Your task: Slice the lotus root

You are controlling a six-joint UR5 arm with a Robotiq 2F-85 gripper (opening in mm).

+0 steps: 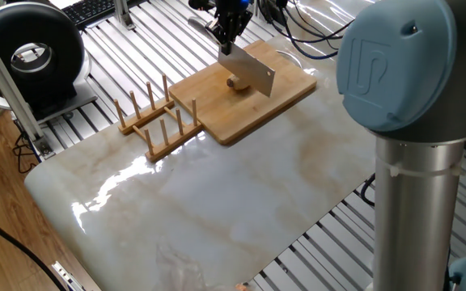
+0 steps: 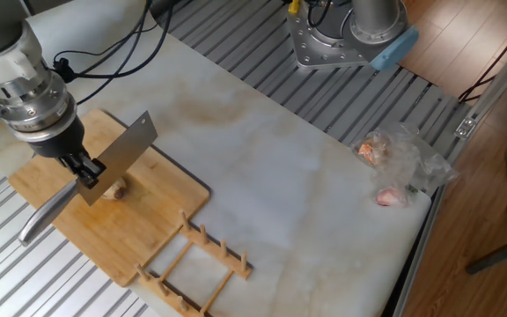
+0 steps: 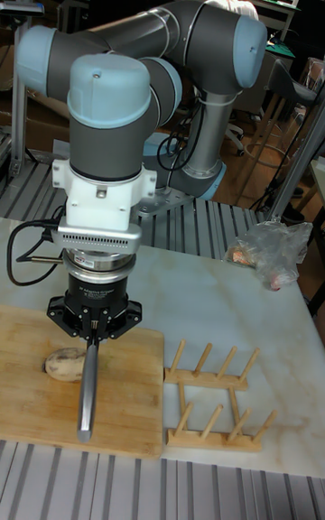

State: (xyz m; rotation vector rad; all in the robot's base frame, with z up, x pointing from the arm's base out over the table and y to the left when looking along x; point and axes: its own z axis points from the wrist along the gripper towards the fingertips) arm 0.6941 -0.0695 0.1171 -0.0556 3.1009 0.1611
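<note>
Your hand (image 2: 84, 171) is clamped on the knife (image 2: 121, 155), blade edge-down so it can cut straight through. The root (image 2: 115, 187) lies on the board (image 2: 161, 216) at the bench's far end in one fixed view, partly hidden behind the blade.

Pale honey-coloured bamboo cutting board (image 2: 139, 236), and on it a beige-tan lotus root chunk (image 3: 63, 363). Over it, a dull grey steel cleaver blade (image 2: 123, 156) in the black two-finger gripper (image 2: 86, 172). White marble-look tabletop (image 1: 217, 202) with tan veining; light wooden peg rack (image 3: 215, 403); grey arm with light blue joint caps (image 1: 395, 61).
</note>
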